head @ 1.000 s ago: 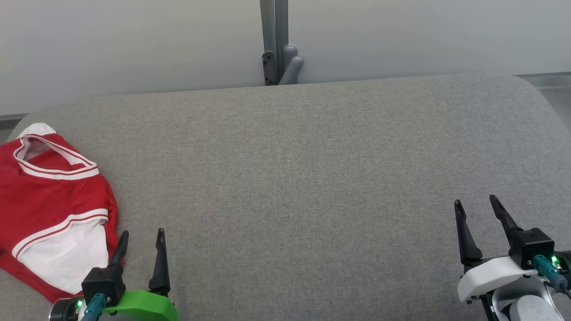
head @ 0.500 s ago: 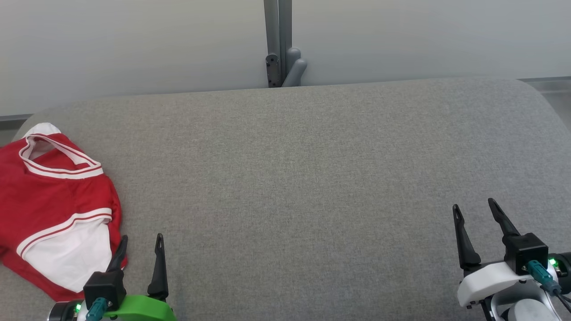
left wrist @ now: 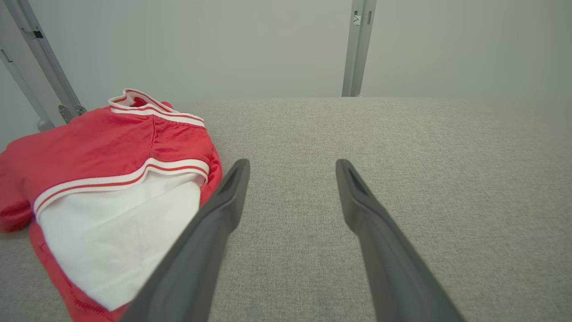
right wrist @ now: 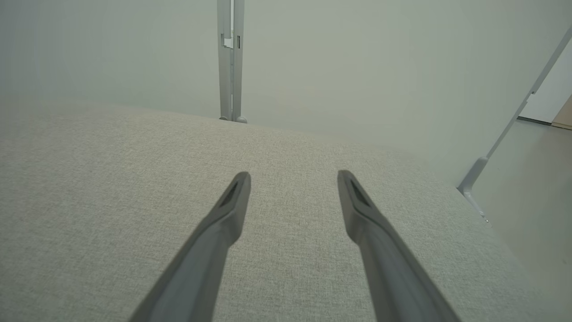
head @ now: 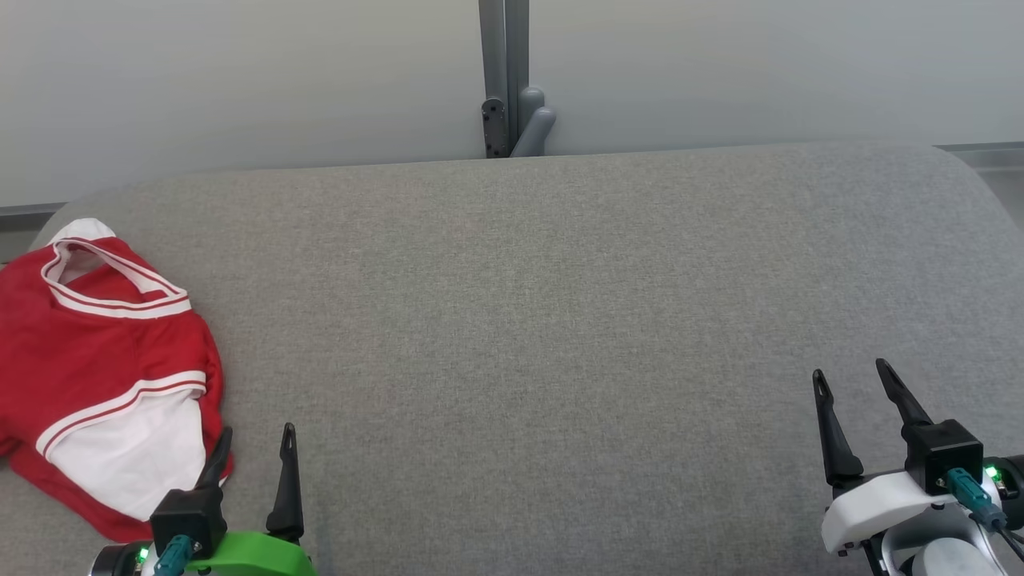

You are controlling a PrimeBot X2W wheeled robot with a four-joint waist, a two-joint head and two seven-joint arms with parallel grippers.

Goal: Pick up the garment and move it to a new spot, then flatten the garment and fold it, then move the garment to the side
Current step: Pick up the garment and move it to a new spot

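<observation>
The red-and-white garment [head: 104,376] lies at the left end of the grey padded table [head: 520,320], just beside the left gripper [head: 257,430]; that and the right gripper [head: 850,370] stand wide, empty

Setting: robot test lab or studio bay. Evidence: grey fabric-covered table [head: 560,280] backed along its far edge by 2 plain pale partition panels [head: 240,80], grey metal post [head: 504,72] at their joint, angled brace [right wrist: 473,174], bare floor [right wrist: 532,179].
</observation>
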